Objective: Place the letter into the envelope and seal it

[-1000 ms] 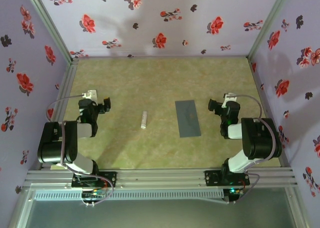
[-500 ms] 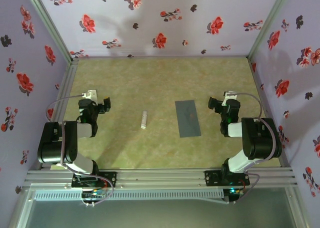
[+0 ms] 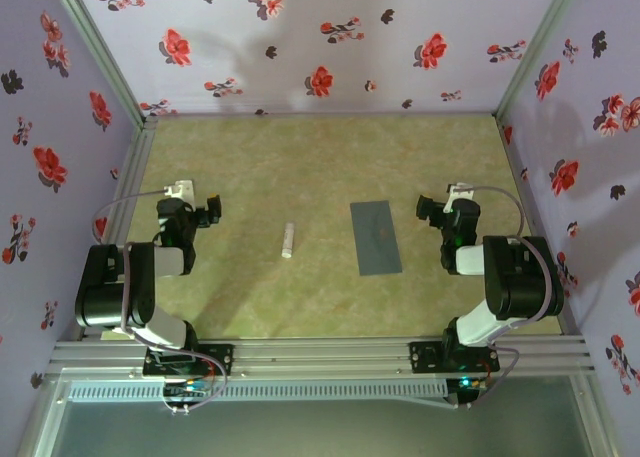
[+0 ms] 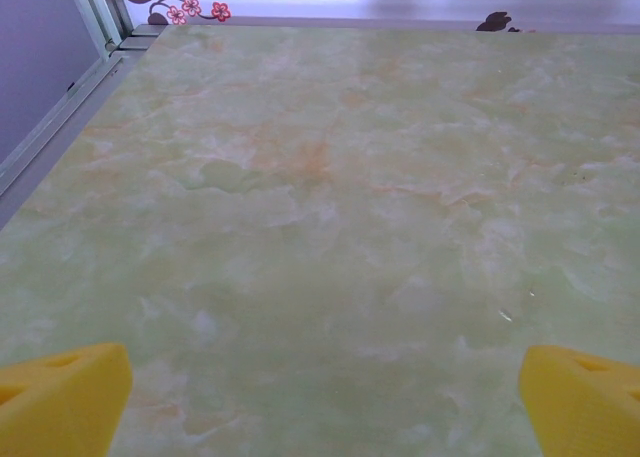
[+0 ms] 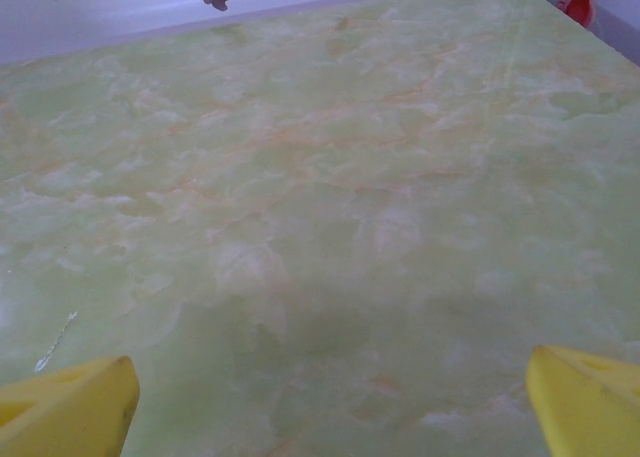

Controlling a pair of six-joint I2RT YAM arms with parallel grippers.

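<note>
The slate-grey envelope [image 3: 376, 237] lies flat on the green marbled table [image 3: 300, 157], right of centre. The letter is out of view. My left gripper [image 3: 213, 208] hovers over the table's left side, far from the envelope. In the left wrist view the left gripper [image 4: 322, 405] is open, its yellow fingertips [image 4: 62, 397] wide apart over bare table. My right gripper [image 3: 426, 210] sits just right of the envelope's far end. The right gripper [image 5: 330, 407] is also open, with nothing between its yellow fingertips [image 5: 70, 407].
A small white stick [image 3: 288, 240] lies between the left gripper and the envelope. Flowered walls [image 3: 320, 47] close in the table at the back and both sides. A metal rail [image 3: 320, 357] carries both arm bases at the near edge.
</note>
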